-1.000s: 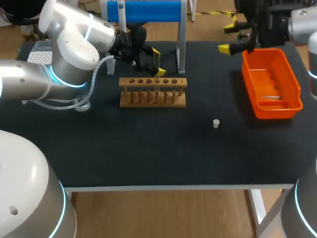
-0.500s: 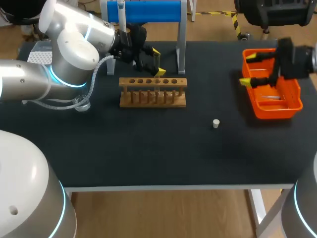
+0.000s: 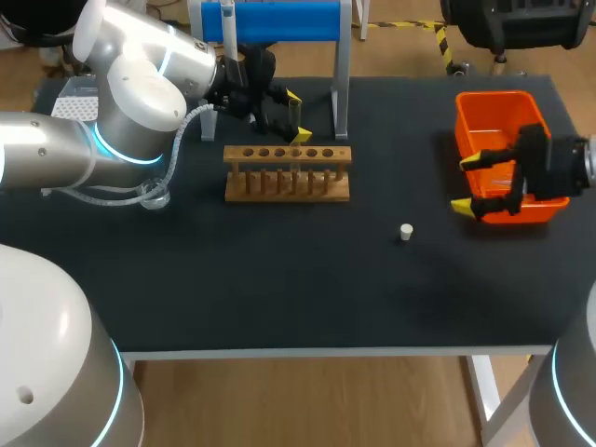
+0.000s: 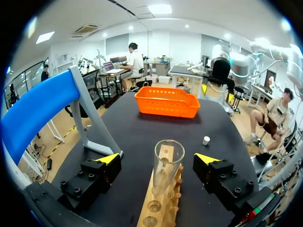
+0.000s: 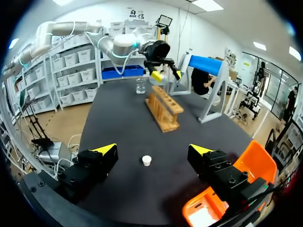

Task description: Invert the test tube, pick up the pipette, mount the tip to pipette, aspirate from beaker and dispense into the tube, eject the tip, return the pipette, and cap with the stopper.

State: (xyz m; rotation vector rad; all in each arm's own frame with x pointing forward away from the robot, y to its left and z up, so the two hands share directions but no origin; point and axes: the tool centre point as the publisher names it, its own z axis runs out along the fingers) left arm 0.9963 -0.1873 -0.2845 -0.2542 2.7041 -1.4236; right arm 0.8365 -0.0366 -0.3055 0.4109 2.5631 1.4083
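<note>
**Desk:** What's nearest you on the worktop?

**Me:** The stopper (image 3: 406, 232), alone on the dark worktop (image 3: 279, 279), right of centre in the frame. I reckon it lies out in the open so it's easy to fetch for the last step.

**Desk:** And the right claw?

**Me:** My right claw (image 3: 470, 182) hangs at the right edge, over the near end of the orange basket (image 3: 484, 116). Its fingers are spread and grip nothing. On its wrist camera the stopper sits just ahead of it, between the two tips.

**Desk:** Further back?

**Me:** The wooden rack (image 3: 287, 172), upper middle. The test tube (image 4: 166, 163) stands in it mouth up, ready to take the stopper. My left claw (image 3: 296, 116) straddles the tube, released, with neither finger on the glass. Behind that is the blue stand (image 3: 279, 20), with what I take for the pipette (image 3: 228, 23) hanging on it. I judge the stopper's the next pick.
</note>
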